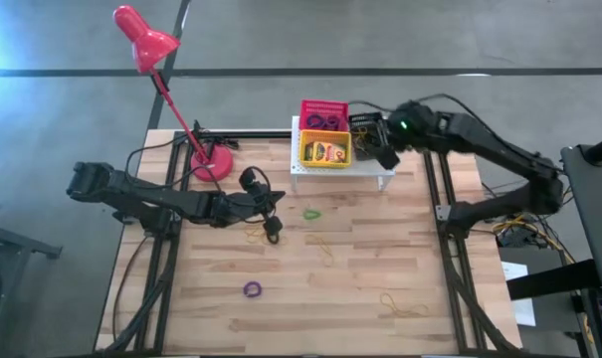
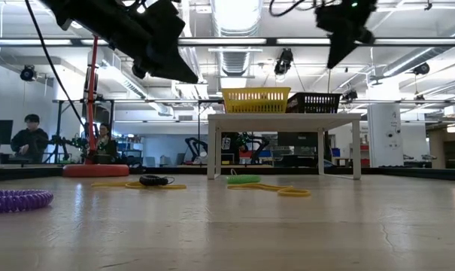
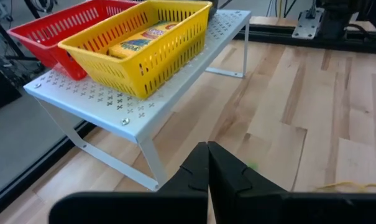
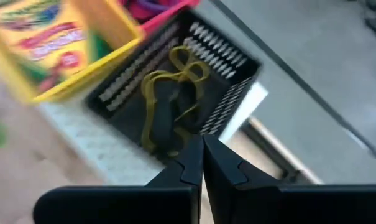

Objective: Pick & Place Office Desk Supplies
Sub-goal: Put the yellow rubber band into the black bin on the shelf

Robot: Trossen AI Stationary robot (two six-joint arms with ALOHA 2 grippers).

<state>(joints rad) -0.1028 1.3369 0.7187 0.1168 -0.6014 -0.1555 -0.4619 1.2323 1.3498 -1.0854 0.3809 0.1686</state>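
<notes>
- Pale wooden table [image 1: 360,268] over a grey concrete floor, a workshop with ceiling lights and a seated person [image 2: 28,139] in the background.
- At the table's far edge, white perforated shelf [image 1: 380,171] carrying three mesh baskets in a cluster.
- Yellow basket [image 1: 325,150] at the shelf's front, holding a flat crayon box [image 3: 138,40].
- Pink-red basket [image 1: 323,112] just behind it, with a purple loop [image 1: 322,122] inside.
- Black basket [image 4: 175,99] just beside those two, holding a yellow elastic loop [image 4: 166,102].
- Right gripper [image 1: 387,156] poised over the black basket, fingers clenched, grasping a yellow elastic loop.
- Left gripper [image 1: 272,230] above mid-table, short of the shelf, fingers pressed together and empty.
- Scattered on the wood: green loop [image 1: 311,213], purple coil [image 1: 252,289], yellow loops [image 1: 404,306] near the front.
- Red desk lamp [image 1: 146,40] standing left of the shelf.
</notes>
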